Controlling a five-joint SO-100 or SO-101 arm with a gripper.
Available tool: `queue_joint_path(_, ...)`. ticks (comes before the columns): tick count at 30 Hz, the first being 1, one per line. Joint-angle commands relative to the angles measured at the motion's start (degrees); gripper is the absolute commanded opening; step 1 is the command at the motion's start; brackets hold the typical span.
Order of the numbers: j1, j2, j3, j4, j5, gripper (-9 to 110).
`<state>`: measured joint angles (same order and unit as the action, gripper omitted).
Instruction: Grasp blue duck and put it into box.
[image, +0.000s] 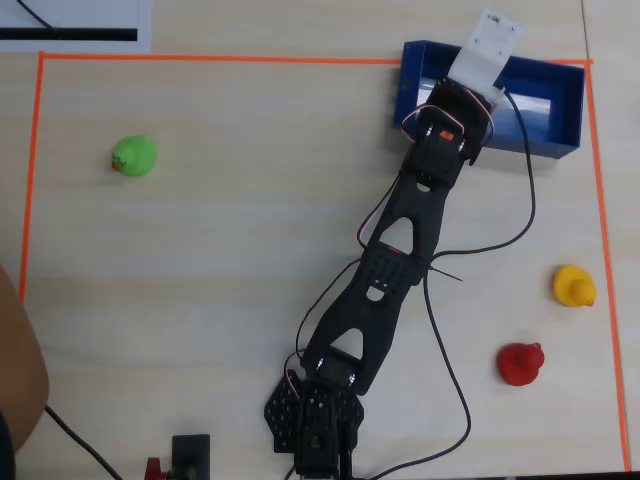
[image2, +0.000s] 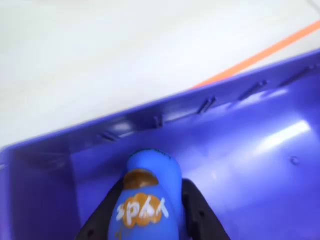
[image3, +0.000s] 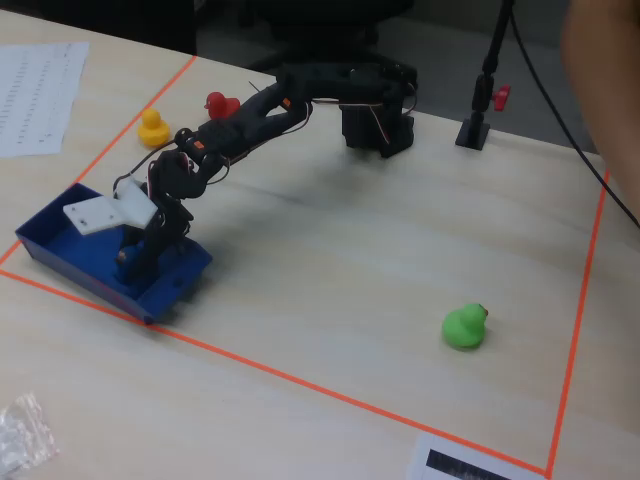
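Observation:
In the wrist view the blue duck (image2: 147, 200), with a brown beak and a white-lettered orange patch, sits between my gripper's (image2: 148, 217) two black fingers (image2: 197, 210), which are shut on its sides. It hangs inside the dark-blue box (image2: 200, 117), just above the shiny floor and near one end wall. The fixed view shows the gripper (image3: 132, 262) reaching down into the box (image3: 95, 285). In the overhead view the white wrist mount (image: 487, 52) covers the gripper and the duck over the box (image: 560, 125).
A green duck (image: 133, 156) lies far left in the overhead view; a yellow duck (image: 574, 286) and a red duck (image: 520, 363) stand at the right. Orange tape (image: 30, 180) frames the work area. A crumpled plastic bag (image3: 25, 430) lies outside it.

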<state>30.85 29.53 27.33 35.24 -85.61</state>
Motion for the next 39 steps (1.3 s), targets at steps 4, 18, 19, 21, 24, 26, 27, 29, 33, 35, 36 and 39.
queue_joint_path(4,1.8,2.4,-5.7,3.3,-1.3,21)
queue_joint_path(18,2.0,15.8,-7.7,10.3,11.0,18)
queue_joint_path(19,1.5,19.3,-7.9,11.4,14.9,10)
queue_joint_path(21,-0.5,28.1,-6.2,15.6,20.5,0)
queue_joint_path(24,-7.1,45.0,7.4,26.7,17.4,0)
queue_joint_path(26,-13.4,57.1,24.4,30.1,13.3,0)
queue_joint_path(27,-16.6,63.4,34.4,30.1,12.4,0)
queue_joint_path(29,-22.3,75.7,55.7,29.3,8.9,0)
queue_joint_path(33,-29.4,99.5,97.1,20.3,4.7,0)
queue_joint_path(35,-31.7,110.0,110.2,22.6,3.1,0)
queue_joint_path(36,-32.7,114.6,115.0,24.7,3.1,0)
queue_joint_path(39,-34.2,127.1,126.4,28.9,3.1,0)
